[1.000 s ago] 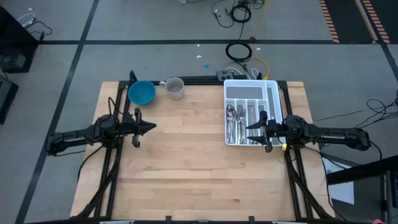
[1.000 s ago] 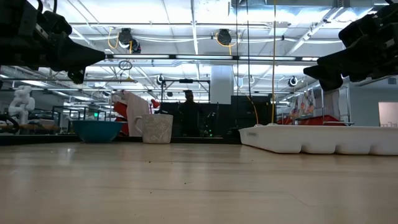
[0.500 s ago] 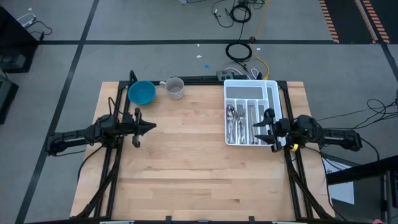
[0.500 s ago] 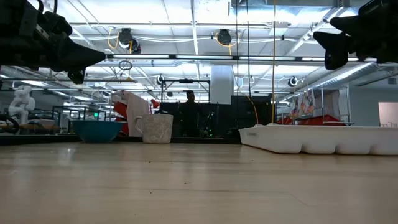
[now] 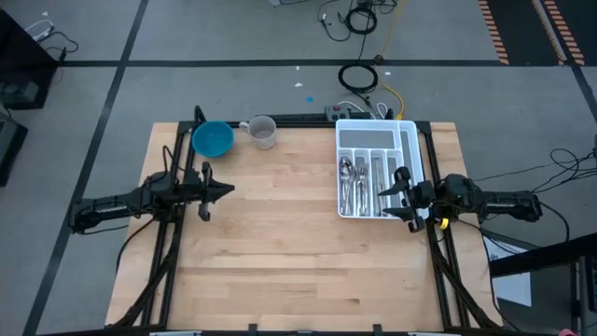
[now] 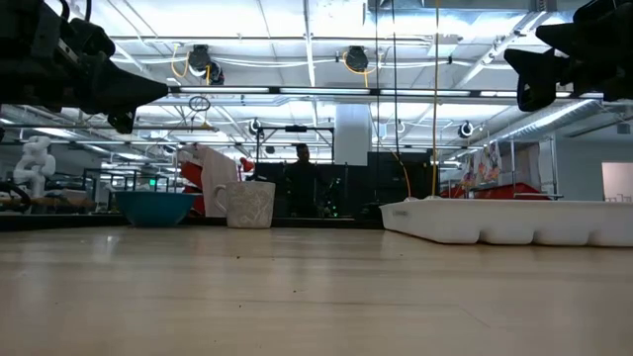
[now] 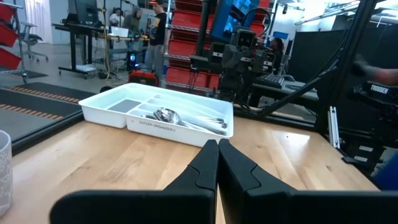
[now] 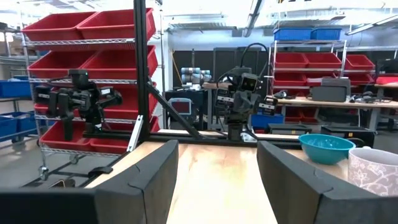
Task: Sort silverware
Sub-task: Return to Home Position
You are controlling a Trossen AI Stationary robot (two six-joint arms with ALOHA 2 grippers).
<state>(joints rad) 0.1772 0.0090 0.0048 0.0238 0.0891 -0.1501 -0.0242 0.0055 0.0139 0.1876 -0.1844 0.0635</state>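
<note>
All in: silverware (image 5: 359, 182) inside the white tray's (image 5: 376, 129) slots, hence nothing to grip. Left tool (image 5: 227, 190) clenched, empty, over the surface's (image 5: 280, 252) left part; right tool (image 5: 383, 202) released, raised beside the tray.

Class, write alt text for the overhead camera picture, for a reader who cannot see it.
From above, a white tray on the right of the wooden table holds the silverware in its long slots. The open right gripper is over the tray's right edge; the shut left gripper waits at the table's left, near a blue bowl and mug.
</note>
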